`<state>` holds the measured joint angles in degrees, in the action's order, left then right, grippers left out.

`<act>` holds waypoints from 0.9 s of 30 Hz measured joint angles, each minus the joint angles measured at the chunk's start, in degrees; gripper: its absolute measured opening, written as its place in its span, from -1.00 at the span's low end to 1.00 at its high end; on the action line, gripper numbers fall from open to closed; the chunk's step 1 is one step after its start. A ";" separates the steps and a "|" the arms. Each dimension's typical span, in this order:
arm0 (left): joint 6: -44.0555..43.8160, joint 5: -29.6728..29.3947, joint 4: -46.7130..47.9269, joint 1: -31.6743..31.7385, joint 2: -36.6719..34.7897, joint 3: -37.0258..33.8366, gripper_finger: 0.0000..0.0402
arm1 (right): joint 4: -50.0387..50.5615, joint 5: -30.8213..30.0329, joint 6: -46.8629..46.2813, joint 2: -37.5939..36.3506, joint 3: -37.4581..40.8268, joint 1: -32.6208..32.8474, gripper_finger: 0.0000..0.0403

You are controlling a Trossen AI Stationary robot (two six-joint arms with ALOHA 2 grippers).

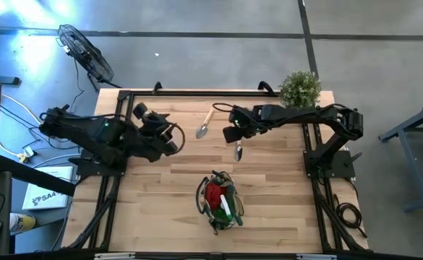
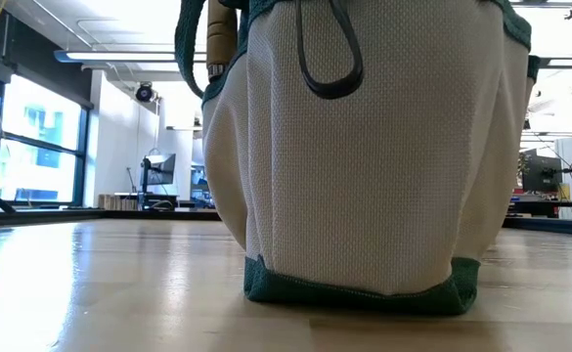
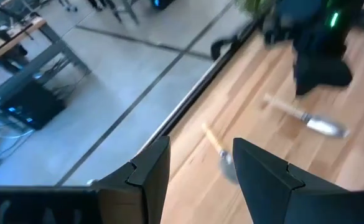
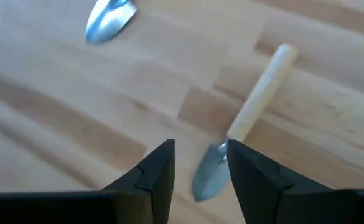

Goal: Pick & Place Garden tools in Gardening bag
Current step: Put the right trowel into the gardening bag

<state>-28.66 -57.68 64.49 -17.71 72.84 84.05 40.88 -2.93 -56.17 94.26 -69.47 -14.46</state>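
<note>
I have the right hand (image 4: 200, 171) spread and hanging over the far middle of the counter (image 1: 153, 209), its two fingers straddling the blade end of a trowel (image 4: 244, 134) — set there, I judge, so I can drop and close on it where blade meets handle. In the high view that hand (image 1: 231, 134) sits between the two loose tools: the trowel with the pale wooden handle (image 1: 206, 123) just to its left, and a smaller trowel (image 1: 238, 151) just nearer, both lying flat on the wood and apart from each other. The gardening bag (image 1: 219, 199) stands at the near middle, well apart from them, already holding a red piece and other tools, so two trowels look left to move. The left hand (image 3: 200, 177) is moving, spread and empty at the far left. The low view gives me only the bag's fabric wall (image 2: 364, 147) — no arms at all — while the wrist views alone show the finger gaps. The bushy plant (image 1: 299, 88) sits at the far right corner.
</note>
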 joint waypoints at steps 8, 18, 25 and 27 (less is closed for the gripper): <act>5.61 4.35 2.35 1.97 0.24 -7.05 -0.16 | 0.26 -10.44 -10.30 0.15 0.00 -0.27 -0.32; 6.02 5.98 8.46 1.97 0.06 -7.54 -0.16 | 0.40 -9.01 -17.38 5.79 0.00 -0.77 -0.32; 6.12 5.85 9.32 1.97 0.06 -7.54 -0.16 | 0.72 -7.63 -18.99 10.42 0.00 -1.50 -0.32; 6.12 5.78 9.46 1.97 0.06 -7.54 -0.16 | 0.58 -8.47 -18.94 11.58 0.00 -1.64 -0.32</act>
<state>-22.55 -51.90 73.95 -15.75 72.90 76.51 41.46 -11.41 -75.10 105.83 -69.47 -16.10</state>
